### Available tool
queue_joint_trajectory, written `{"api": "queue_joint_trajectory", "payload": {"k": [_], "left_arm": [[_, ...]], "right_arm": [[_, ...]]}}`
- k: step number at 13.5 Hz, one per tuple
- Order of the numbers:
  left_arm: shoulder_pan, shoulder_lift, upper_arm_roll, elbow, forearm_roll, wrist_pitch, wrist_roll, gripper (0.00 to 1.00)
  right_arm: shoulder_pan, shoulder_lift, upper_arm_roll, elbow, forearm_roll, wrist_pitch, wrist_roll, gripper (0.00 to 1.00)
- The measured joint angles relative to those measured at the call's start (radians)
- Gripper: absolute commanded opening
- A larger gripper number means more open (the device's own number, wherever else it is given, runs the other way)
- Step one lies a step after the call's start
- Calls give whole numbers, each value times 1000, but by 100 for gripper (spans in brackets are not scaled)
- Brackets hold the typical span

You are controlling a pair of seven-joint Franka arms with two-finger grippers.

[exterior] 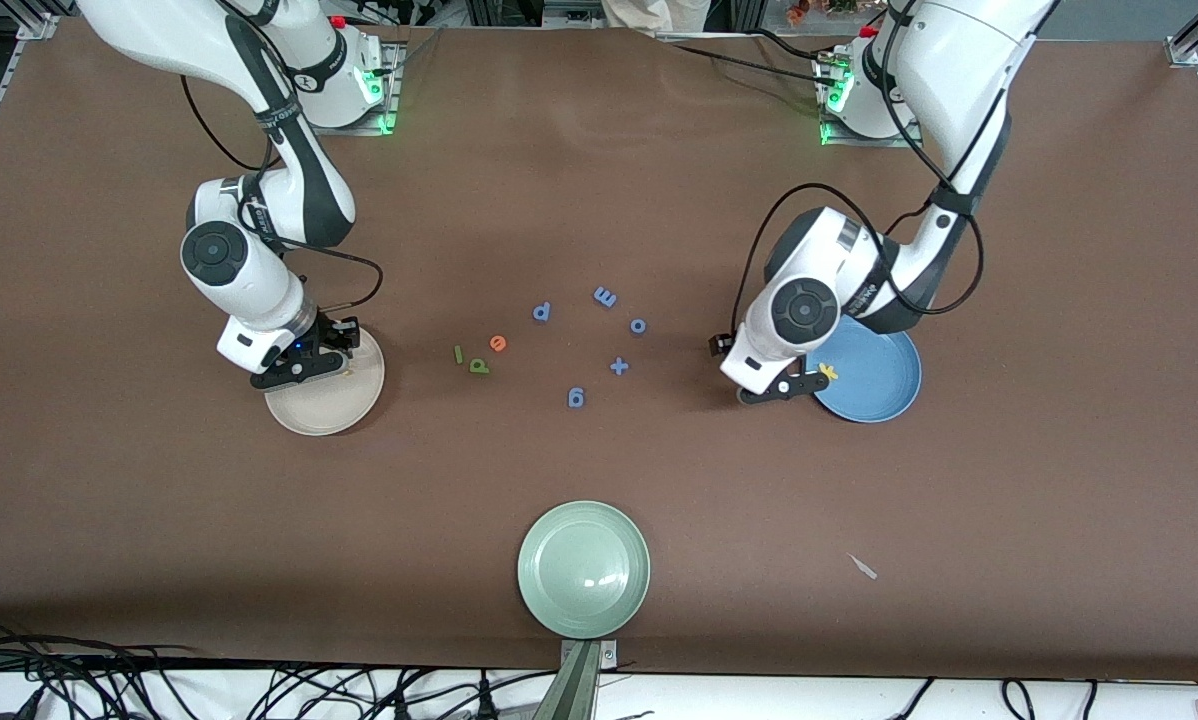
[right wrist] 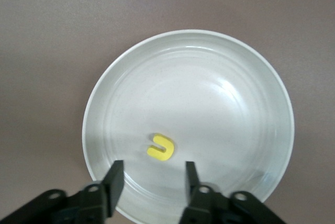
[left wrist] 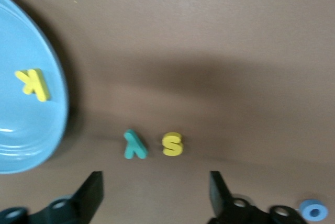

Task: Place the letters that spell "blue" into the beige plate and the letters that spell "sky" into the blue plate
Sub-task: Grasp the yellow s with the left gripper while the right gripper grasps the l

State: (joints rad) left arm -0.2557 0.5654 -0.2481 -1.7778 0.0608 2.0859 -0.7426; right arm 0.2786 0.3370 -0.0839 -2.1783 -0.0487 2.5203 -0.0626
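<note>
The beige plate (exterior: 329, 405) (right wrist: 225, 77) lies toward the right arm's end of the table with the yellow u (right wrist: 160, 148) in it. My right gripper (exterior: 309, 365) (right wrist: 153, 174) hangs open over that plate, empty. The blue plate (exterior: 874, 385) (left wrist: 21, 140) holds the yellow k (exterior: 828, 372) (left wrist: 33, 84). My left gripper (exterior: 784, 388) (left wrist: 156, 182) is open over the table beside the blue plate, above the teal y (left wrist: 135, 144) and yellow s (left wrist: 172, 144). The light green l (exterior: 458, 353), olive b (exterior: 479, 366) and orange e (exterior: 498, 343) lie mid-table.
Several all-blue letters (exterior: 605, 296) are scattered mid-table between the two plates; one blue o (left wrist: 313, 210) lies close to the left gripper. A pale green plate (exterior: 584, 568) sits near the front edge, with a small white scrap (exterior: 863, 566) beside it.
</note>
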Motion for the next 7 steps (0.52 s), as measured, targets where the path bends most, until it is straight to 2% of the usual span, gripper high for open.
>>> {"api": "queue_joint_trajectory", "payload": {"k": [3, 7], "left_arm": [[-1, 21, -1, -13, 0, 60, -16, 65], [-2, 45, -1, -23, 0, 101, -18, 65]], "right_arm": [[2, 0, 14, 4, 5, 0, 25, 76], [10, 34, 131, 56, 7, -2, 246, 76]]}}
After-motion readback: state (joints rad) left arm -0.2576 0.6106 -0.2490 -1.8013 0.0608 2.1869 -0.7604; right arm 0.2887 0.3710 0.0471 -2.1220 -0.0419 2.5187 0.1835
